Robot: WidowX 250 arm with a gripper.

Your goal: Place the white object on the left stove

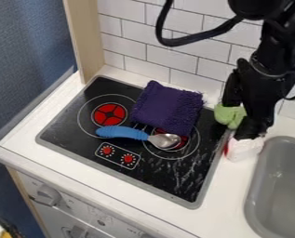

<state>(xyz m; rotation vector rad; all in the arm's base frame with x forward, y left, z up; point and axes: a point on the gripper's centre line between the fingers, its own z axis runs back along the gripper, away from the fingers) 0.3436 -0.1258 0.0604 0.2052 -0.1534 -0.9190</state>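
Pincer, one, black, mine: just past the right side of the stove top; whether spread or pressed together, I cannot tell.

White object, one, with a red patch on its left side: just below me, on the tabletop between stove top and sink. Whether it touches me, I cannot tell.

Green item, one, soft-looking: beside me, near the stove top's right back corner.

Sink, one, grey: to the right of the white object.

Stove top, one, black, grey-rimmed.

Purple cloth, one, shaggy: across the stove top's back part, overlapping the right burner.

Right burner, one, red-centred, partly covered.

Spoon, one, blue handle, metal bowl: lying crosswise, its bowl over the right burner.

Left burner, one, red-centred: well apart from the white object.

Printed dials, two, red: near the stove top's front edge.

Front knobs, three, one cut off by the lower edge.

Tiled wall, one, white: behind the stove top.
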